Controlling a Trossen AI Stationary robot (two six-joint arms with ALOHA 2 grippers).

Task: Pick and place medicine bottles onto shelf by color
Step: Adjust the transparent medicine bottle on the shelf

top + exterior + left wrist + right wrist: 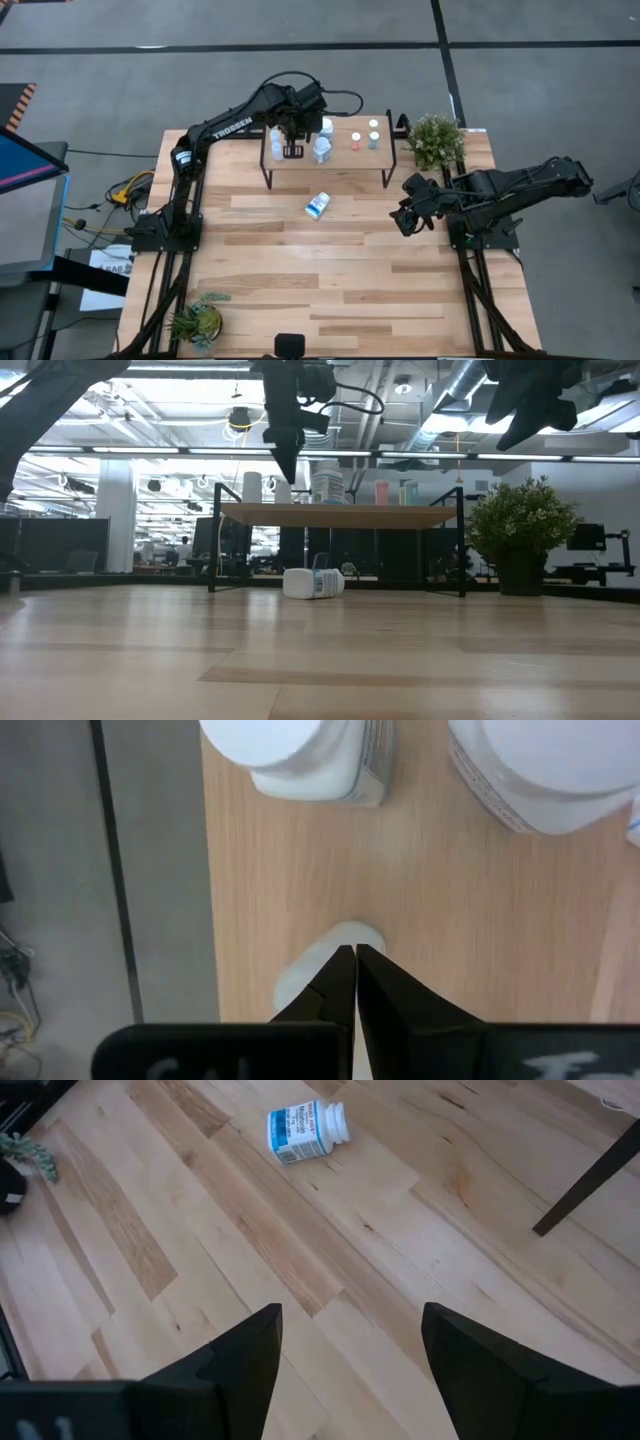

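Left gripper, fingers pressed together, hovers over the shelf at upper centre; right gripper spread at right; one bottle lies on the bench.

White letters reading "TROSSEN" run along the left arm in the high view. The fallen white bottle on the tabletop carries a blue label with print too small to read
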